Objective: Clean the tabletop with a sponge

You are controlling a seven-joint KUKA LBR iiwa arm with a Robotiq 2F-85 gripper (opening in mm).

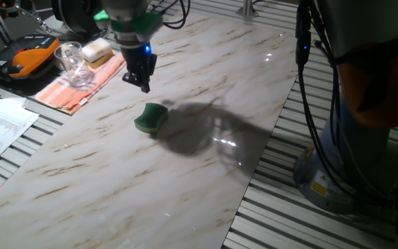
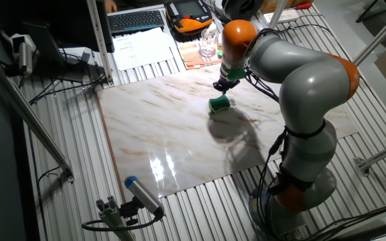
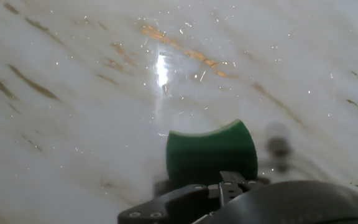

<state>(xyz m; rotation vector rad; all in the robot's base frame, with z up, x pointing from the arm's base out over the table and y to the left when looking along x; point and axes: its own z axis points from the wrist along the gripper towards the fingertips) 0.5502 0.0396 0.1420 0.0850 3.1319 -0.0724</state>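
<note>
While the sponge (image 1: 150,117) lies untouched on the tabletop (image 1: 185,187), the gripper (image 1: 138,83) hovers just above it, holding nothing, its jaws shut; wiping seems unstarted.

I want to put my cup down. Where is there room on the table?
The tabletop is bare on the near side of the sponge, up to its front edge. The far corner by the orange cloth, glass and gripper is crowded.
</note>
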